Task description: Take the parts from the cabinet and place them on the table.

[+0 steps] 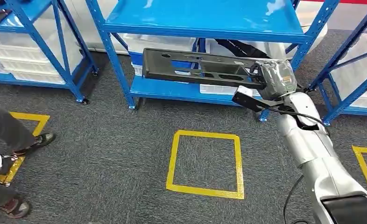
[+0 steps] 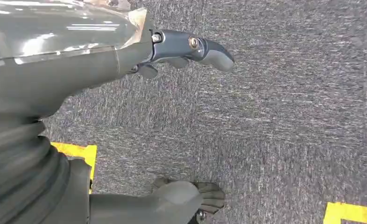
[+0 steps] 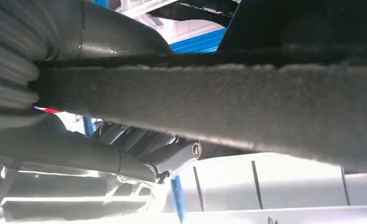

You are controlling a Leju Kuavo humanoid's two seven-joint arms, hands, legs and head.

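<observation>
I am looking into a storeroom or parts warehouse, perhaps part of a test floor. Blue steel racks on small feet stand in rows, with open shelves at several levels. White plastic bins are stacked on the low shelves, and white panels with dark seams are behind a blue post in my right wrist view. The floor is grey carpet, marked with yellow tape squares like standing or parking spots, one in front of each rack. A person's legs and dark shoes stand at one taped square on the left. A long black moulded part hangs before the middle rack.
</observation>
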